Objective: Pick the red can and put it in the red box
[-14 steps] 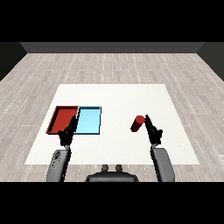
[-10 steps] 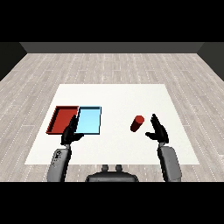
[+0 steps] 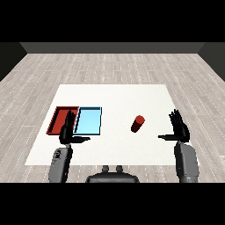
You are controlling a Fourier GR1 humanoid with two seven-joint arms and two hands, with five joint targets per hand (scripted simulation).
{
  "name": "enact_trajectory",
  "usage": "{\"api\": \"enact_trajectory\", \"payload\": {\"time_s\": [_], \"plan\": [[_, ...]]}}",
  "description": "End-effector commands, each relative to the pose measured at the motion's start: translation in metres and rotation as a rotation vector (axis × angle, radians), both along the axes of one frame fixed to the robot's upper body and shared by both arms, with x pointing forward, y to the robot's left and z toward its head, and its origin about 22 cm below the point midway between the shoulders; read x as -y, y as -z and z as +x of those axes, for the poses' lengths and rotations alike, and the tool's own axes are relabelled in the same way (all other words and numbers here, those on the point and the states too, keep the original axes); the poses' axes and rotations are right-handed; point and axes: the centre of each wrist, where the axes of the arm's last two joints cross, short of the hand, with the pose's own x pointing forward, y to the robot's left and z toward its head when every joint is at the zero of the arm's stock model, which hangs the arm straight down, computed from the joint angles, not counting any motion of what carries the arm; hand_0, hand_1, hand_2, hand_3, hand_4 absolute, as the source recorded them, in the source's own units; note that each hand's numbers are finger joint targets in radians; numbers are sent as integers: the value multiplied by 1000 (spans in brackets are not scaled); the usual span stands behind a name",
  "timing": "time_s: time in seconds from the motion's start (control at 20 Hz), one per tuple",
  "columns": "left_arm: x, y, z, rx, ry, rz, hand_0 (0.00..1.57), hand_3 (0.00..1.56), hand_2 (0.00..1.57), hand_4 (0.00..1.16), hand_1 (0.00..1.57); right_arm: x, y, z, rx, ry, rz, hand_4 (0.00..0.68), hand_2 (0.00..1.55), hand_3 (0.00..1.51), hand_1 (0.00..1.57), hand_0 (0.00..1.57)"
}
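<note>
Two trays lie side by side on my white worktop [image 3: 114, 94] in the head view, at about nine o'clock from its middle: the red tray [image 3: 58, 119] on the outside and the light blue tray [image 3: 89, 121] touching its inner edge. The red can [image 3: 137, 123] sits on the bare worktop, well apart from both trays, at roughly three o'clock from the light blue one; it is upright. Nothing touches it.

My right robot hand [image 3: 179, 130] is at three o'clock from the can, apart from it, released, with fingers straight and pointing toward twelve o'clock and the thumb stretched out toward nine o'clock, in the can's direction. It holds nothing.

My left robot hand [image 3: 67, 130] is also released, fingers straight and pointing toward twelve o'clock, overlapping the near edges of the two trays where they meet, thumb stretched toward three o'clock. It holds nothing.
</note>
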Motion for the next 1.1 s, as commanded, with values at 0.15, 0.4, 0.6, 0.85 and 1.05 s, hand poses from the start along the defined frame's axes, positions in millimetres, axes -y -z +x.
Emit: {"api": "enact_trajectory", "payload": {"time_s": [0.15,0.4,0.6,0.85,1.05], "plan": [[-16,-14,13,79,18,-2,0,0,0,0,0,15,1,30,65,-29,17,0,0,0,0,0],[22,24,14,94,22,-16,0,0,0,0,0,27,18,0,38,-23,31,0,0,0,0,0],[-8,21,-10,85,18,-39,0,0,0,0,0,6,5,35,31,-68,36,0,0,0,0,0],[-3,-7,5,94,36,-61,0,0,0,0,0,0,21,23,-15,-86,80,0,0,0,0,0],[14,1,5,110,23,-55,0,0,0,0,0,-11,18,56,-60,-100,82,0,0,0,0,0]]}}
